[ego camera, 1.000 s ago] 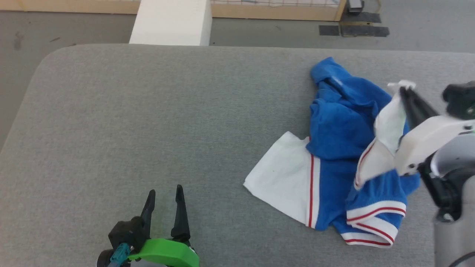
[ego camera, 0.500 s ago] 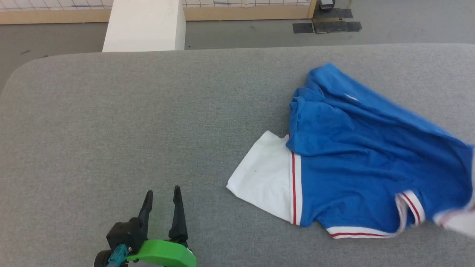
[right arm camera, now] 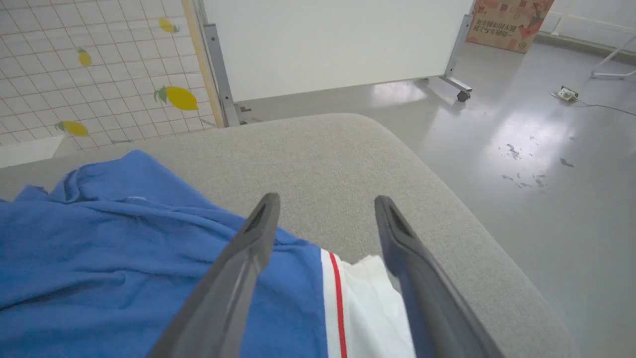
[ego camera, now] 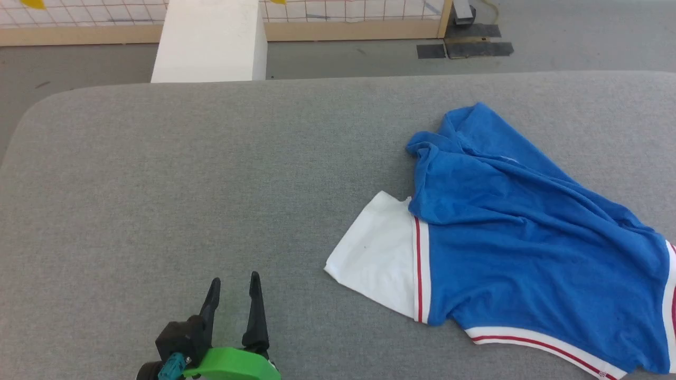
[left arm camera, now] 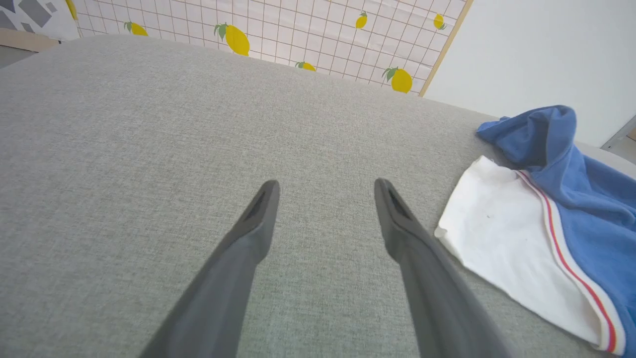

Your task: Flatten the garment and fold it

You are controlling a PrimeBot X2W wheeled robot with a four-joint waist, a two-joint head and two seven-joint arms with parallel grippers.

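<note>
Grey fabric over the whole table (ego camera: 211, 158) in the head view. On its right part, spread out but rumpled, the garment (ego camera: 528, 237): blue body, white sleeve (ego camera: 372, 261) pointing left, red-and-white trim along the near hem and at the right edge. At lower left, well apart from the sleeve, the left gripper (ego camera: 235, 278), fingers parted, nothing held, over bare fabric. Beyond the far edge, a white block (ego camera: 211, 39) on the floor (ego camera: 343, 58), with a gridded screen (ego camera: 343, 10) behind.

From the left wrist: fingers spread wide above bare grey cloth, nothing between them. Off to the right, the white sleeve lying flat with its red stripe, blue cloth bunched up behind it. Past the table, the gridded screen, dotted with yellow lemons.

From the right wrist: right gripper (right arm camera: 326, 198) spread wide and empty, near the table's rounded corner. Wrinkled blue body left of the fingers; white cloth with a red stripe between them. Fingers well above the cloth, not touching it. Beyond the corner, glossy floor and a white board on wheels (right arm camera: 338, 44).
</note>
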